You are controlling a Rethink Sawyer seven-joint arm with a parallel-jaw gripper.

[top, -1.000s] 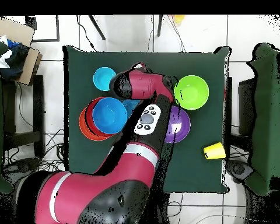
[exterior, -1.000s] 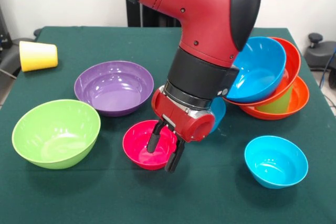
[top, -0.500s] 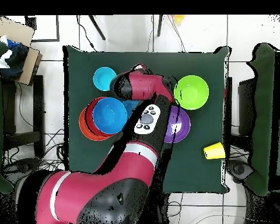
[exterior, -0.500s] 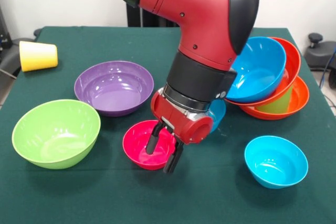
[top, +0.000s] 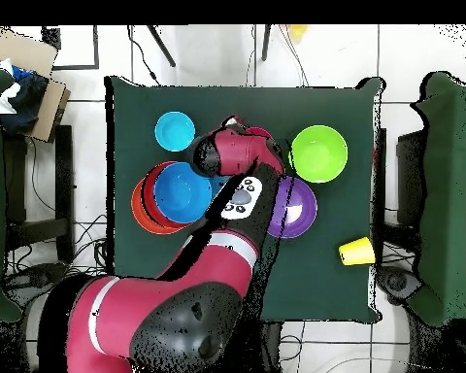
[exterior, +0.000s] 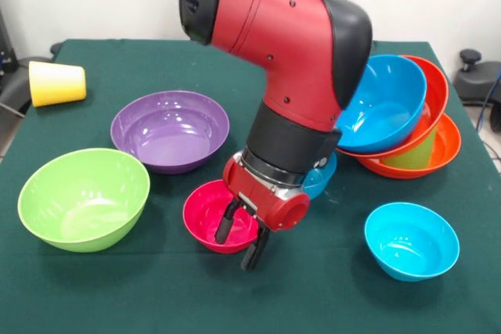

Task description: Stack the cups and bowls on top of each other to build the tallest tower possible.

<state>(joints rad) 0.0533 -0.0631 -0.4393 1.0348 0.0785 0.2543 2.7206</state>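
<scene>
Green cloth covers the table, and on it, near the front edge between the lime green bowl (exterior: 84, 198) and the small cyan bowl (exterior: 411, 239), sits the pink-red bowl (exterior: 213, 217). Its near-right rim runs between the spread fingers of the gripper (exterior: 237, 242), one inside, one outside, not yet clamped. The tower (exterior: 401, 119) leans well to the right and farther back.

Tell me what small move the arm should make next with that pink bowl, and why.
Probably close the end effector on the pink-red bowl. One finger sits inside the bowl and the other hangs outside its near rim, so the open jaws already straddle the wall, and the bowl sits on the table.
</scene>
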